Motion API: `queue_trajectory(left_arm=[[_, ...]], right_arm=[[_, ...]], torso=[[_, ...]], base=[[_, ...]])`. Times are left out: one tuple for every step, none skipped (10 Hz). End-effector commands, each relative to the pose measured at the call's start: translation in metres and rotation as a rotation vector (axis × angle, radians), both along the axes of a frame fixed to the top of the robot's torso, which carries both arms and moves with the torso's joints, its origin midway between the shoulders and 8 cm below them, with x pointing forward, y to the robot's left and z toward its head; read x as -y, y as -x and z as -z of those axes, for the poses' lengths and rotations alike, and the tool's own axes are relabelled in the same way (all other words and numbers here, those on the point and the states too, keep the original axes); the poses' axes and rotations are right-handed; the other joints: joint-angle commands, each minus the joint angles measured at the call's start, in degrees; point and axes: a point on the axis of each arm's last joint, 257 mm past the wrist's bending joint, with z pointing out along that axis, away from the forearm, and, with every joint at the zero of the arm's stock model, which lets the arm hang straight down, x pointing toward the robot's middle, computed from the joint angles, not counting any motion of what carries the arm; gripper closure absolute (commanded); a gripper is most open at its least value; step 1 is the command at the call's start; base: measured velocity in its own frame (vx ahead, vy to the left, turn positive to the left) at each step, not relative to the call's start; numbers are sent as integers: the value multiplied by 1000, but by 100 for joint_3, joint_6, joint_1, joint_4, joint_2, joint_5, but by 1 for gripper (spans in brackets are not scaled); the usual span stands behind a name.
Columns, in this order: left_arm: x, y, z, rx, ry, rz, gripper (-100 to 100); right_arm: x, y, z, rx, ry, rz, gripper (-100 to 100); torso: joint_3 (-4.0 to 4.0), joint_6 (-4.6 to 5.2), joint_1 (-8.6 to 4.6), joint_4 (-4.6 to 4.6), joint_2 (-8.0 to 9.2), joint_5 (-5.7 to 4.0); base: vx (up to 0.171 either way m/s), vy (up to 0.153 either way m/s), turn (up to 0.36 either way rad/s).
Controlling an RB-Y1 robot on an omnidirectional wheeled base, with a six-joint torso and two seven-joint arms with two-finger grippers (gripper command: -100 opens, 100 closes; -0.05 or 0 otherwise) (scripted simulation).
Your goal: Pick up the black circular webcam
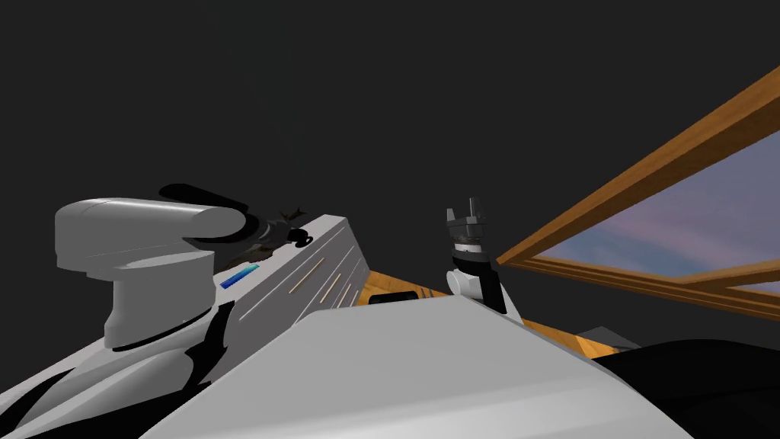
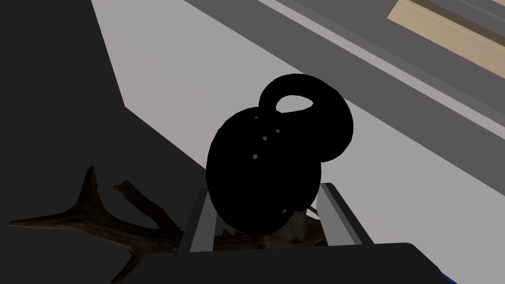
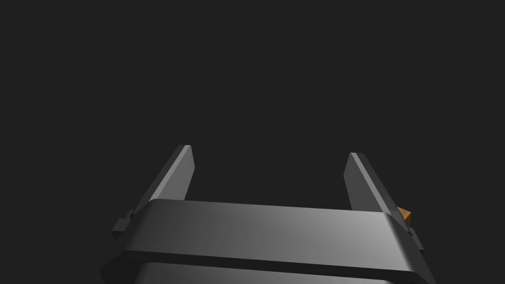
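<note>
Closest in, found the left gripper closed on a black round webcam, both light grey fingers pressed against the sides of its rounded body, set narrower than a free spread. Noted a black ring on the webcam's far side, leaning away from the fingers, with pale grey showing through its hole. Contact with the surface below, or a small gap: could not tell. Just beside the fingers, partly hidden under the webcam, saw a dark brown antler-shaped piece, with prongs spread toward a dark wall. Under both, made out the light grey top of a bench, banded with darker grey strips farther along. From the head, placed the webcam at the bench's far end, on the left, at the tip of the outstretched left arm. Nearer along the same top, spotted a small blue strip and a few thin tan lines. To the right of the bench, saw the right gripper held upright, fingers spread wide. Farthest off, on the right, noted a wooden-framed window.
</note>
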Motion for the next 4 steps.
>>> queue_trajectory(left_arm=[[12,6,0,-6,1,9,100],[14,6,-2,0,-5,14,100],[11,5,-2,-2,-3,12,100],[12,5,-2,-2,-3,12,0]], right_arm=[[0,0,0,0,0,0,0],[0,0,0,0,0,0,0],[0,0,0,0,0,0,0],[0,0,0,0,0,0,0]], torso=[[0,0,0,0,0,0],[0,-1,4,0,-1,1],[-1,3,3,-1,0,2],[1,2,-2,-1,5,1]], base=[[51,39,106],[39,31,35],[13,10,-3],[0,0,0]])
